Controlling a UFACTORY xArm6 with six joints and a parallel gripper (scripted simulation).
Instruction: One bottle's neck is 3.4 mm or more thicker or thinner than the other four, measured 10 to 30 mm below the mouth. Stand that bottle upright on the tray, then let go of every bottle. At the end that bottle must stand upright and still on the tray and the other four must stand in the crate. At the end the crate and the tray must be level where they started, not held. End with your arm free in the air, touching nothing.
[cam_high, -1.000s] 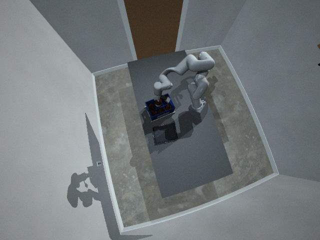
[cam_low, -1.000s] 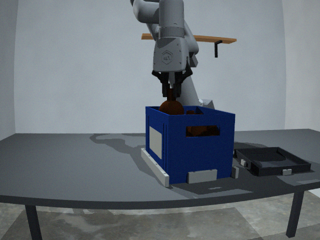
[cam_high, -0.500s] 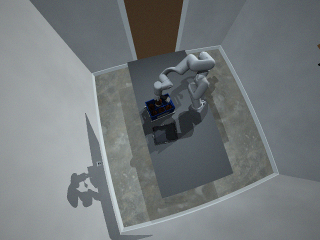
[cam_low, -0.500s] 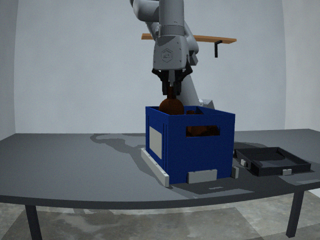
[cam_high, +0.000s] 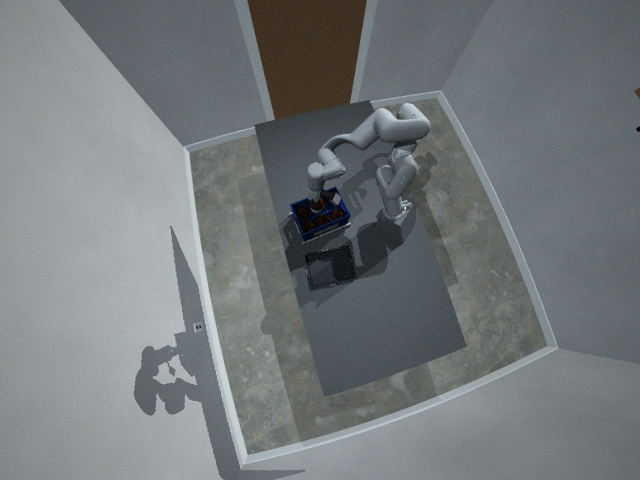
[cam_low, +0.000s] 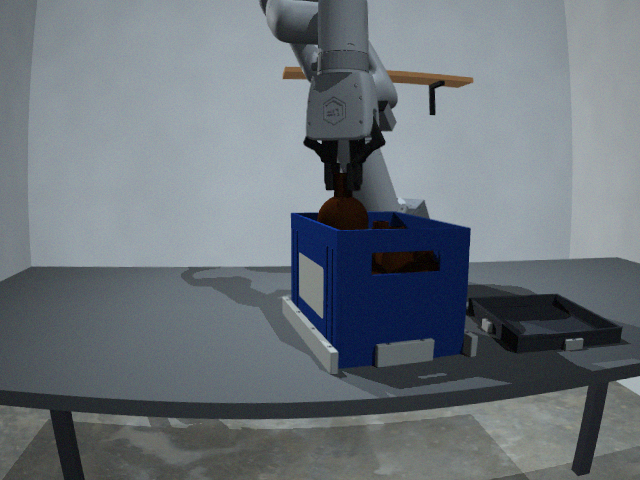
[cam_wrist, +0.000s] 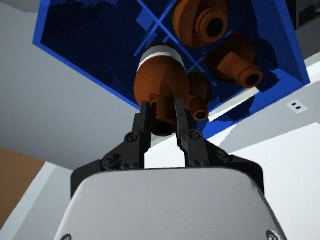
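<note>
Within one compartment of the blue six-cell crate (cam_high: 343, 222) (cam_low: 403, 304) (cam_wrist: 296, 60), a brown bottle with a pale band (cam_high: 316, 207) (cam_low: 342, 212) (cam_wrist: 159, 82) is positioned upright, its rounded shoulder above the crate rim and its lower body inside. The fingers (cam_low: 355, 178) are partly open, clamped on opposite sides of its neck. Whether this neck is the odd one cannot be told.

Four other brown bottles (cam_high: 323, 219) (cam_wrist: 200, 25) occupy separate crate cells, lower than the clamped bottle. White blocks (cam_low: 404, 352) line the crate base. Beside the crate, the shallow black tray (cam_high: 320, 271) (cam_low: 547, 341) rests flat on the grey table (cam_high: 392, 310) (cam_low: 155, 351) and contains no bottle. The arm (cam_high: 403, 129) (cam_low: 343, 31) reaches over the crate from above. Behind the arm, a wooden shelf (cam_low: 444, 78) is mounted on the wall.
</note>
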